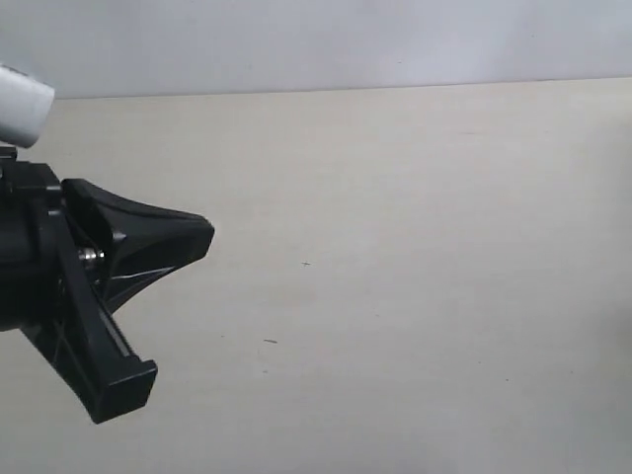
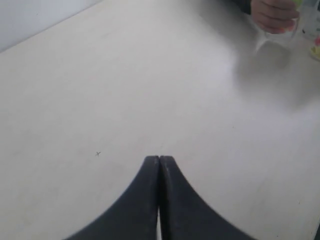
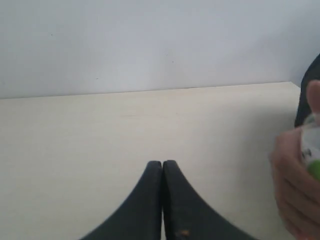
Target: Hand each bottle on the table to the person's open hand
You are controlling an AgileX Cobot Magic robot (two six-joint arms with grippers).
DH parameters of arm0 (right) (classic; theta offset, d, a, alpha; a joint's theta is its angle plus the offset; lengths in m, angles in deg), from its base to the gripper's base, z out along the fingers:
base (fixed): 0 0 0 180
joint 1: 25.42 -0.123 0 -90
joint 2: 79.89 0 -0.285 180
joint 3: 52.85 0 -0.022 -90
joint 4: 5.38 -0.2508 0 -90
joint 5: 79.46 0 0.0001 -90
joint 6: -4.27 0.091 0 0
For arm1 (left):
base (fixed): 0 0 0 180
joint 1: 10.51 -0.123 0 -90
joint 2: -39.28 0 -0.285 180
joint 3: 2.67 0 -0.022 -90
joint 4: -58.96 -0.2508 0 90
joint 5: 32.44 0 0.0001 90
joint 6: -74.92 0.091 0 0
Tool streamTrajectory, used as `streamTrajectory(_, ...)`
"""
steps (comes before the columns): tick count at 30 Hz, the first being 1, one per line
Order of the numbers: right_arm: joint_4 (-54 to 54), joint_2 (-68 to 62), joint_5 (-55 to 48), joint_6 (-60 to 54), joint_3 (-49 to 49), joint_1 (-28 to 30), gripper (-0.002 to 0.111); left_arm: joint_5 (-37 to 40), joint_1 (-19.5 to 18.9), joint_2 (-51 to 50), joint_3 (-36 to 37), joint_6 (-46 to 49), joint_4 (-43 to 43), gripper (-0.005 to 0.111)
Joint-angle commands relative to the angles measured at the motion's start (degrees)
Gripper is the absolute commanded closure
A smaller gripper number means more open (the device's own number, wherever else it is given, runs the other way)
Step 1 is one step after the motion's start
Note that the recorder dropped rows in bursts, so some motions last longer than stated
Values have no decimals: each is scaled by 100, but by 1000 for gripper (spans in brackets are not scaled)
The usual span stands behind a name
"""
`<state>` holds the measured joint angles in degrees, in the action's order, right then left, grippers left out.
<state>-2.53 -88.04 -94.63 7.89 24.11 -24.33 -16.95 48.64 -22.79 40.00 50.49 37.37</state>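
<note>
My left gripper (image 2: 159, 159) is shut with nothing between its black fingers, hovering over the bare beige table (image 2: 125, 90); in the exterior view it sits at the left edge (image 1: 202, 237). My right gripper (image 3: 162, 163) is also shut and empty above the table (image 3: 100, 130). A person's hand (image 3: 292, 175) holds a clear bottle with a white-green label (image 3: 312, 150) at the edge of the right wrist view. In the left wrist view the hand (image 2: 272, 15) grips a clear bottle (image 2: 280, 37), and a blurred bit of another bottle (image 2: 315, 45) shows at the frame edge.
A pale wall (image 1: 316, 39) runs behind the table's far edge. Tiny dark specks (image 1: 269, 342) mark the tabletop. The person's dark sleeve (image 3: 307, 90) shows beside the hand.
</note>
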Motion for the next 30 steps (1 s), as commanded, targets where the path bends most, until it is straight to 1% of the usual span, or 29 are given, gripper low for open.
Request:
streamTrajectory(1,10,37,21,9,26,27,108,168,20,105,105,20,-34,107)
streamTrajectory(16,10,37,33,9,26,27,108,194,20,94,105,20,-34,107)
streamTrajectory(18,10,37,33,9,26,27,108,220,-27,192,105,-67,36,107)
streamTrajectory(20,10,37,33,9,26,27,108,220,-182,326,105,21,15,107)
streamTrajectory(21,10,37,33,9,26,27,108,238,-333,398,105,33,-21,107)
streamTrajectory(24,10,37,33,9,26,27,108,249,-977,658,105,-19,13,107)
streamTrajectory(29,10,37,33,9,26,27,108,238,-2363,1221,105,-19,495,107)
streamTrajectory(30,10,37,33,9,26,27,108,238,-2577,1360,105,-19,548,107)
